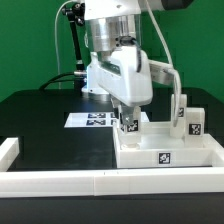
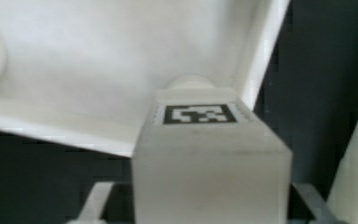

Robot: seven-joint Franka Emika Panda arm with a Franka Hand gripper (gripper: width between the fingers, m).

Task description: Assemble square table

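The square table's top point(image 1: 190, 150) is a white tray with a raised rim and tags, lying at the exterior view's right. My gripper point(image 1: 128, 120) points straight down over its near-left corner, shut on a white tagged leg point(image 1: 128, 128) held upright with its lower end at the tray. In the wrist view this leg point(image 2: 202, 150) fills the middle between my fingers point(image 2: 105, 198), its tag facing the camera, with the table top's white surface point(image 2: 87, 80) beyond. A second leg point(image 1: 193, 122) stands upright on the top's far right side.
The marker board point(image 1: 88, 119) lies flat on the black table behind the gripper. Long white border rails run along the front point(image 1: 90, 182) and the exterior view's left point(image 1: 8, 150). Black cables hang behind the arm point(image 1: 72, 50).
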